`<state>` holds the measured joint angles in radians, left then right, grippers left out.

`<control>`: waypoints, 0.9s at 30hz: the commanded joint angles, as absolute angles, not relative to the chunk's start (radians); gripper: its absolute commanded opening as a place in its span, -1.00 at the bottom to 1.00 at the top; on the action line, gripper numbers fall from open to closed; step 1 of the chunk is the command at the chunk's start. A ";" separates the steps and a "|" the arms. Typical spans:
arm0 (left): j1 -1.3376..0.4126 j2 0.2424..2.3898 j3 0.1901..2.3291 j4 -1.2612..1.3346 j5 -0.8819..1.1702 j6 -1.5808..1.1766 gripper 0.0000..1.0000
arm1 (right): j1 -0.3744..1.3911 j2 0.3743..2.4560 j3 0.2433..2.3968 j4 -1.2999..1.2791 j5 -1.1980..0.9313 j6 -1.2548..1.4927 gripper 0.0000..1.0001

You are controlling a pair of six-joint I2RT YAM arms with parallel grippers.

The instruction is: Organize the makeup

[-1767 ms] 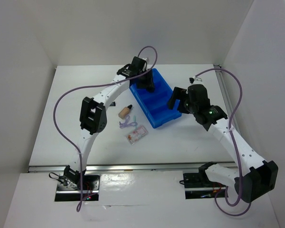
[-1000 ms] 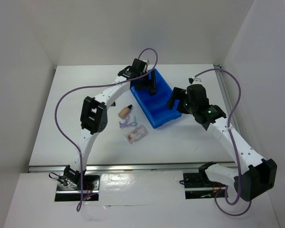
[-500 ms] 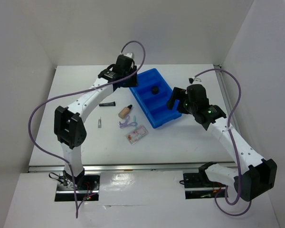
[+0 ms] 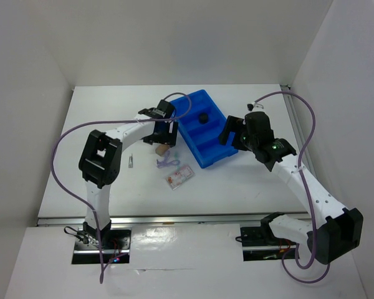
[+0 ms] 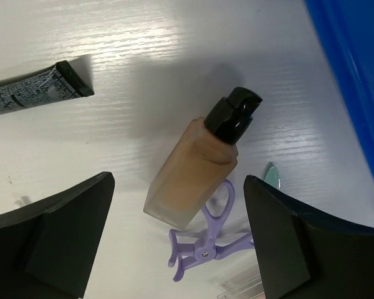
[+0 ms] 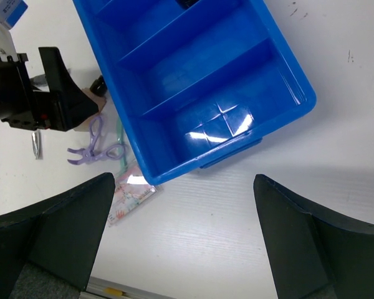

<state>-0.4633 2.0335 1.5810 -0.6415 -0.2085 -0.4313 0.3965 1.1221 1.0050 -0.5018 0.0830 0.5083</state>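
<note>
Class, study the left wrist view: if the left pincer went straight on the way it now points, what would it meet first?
Most likely the beige bottle, lying on the table directly ahead of the open left pincer; depth is hard to judge.

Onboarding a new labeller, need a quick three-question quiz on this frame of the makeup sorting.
1. True or false: the right tool is holding a makeup item.
2. Which item lies in the blue tray? A) lilac looped tool B) round black puff C) slim black tube
3. Name the item that the open left tool straddles.
Key: 1 false, it is open and empty; 2 B; 3 the beige bottle.
</note>
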 commanded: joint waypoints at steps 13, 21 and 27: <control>-0.431 2.051 1.511 -0.532 -0.133 -0.459 0.45 | 0.396 1.095 0.974 -0.479 0.051 0.537 1.00; -0.431 2.042 1.571 -0.557 -0.167 -0.468 -0.27 | 0.396 1.095 0.974 -0.479 0.029 0.546 1.00; -0.431 1.936 1.634 -0.661 -0.215 -0.468 -0.85 | 0.396 1.095 0.974 -0.479 0.029 0.546 1.00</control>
<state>-0.4328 2.0426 1.5589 -0.6003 -0.1707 -0.4534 0.3965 1.1206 0.9752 -0.5018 0.0368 0.5350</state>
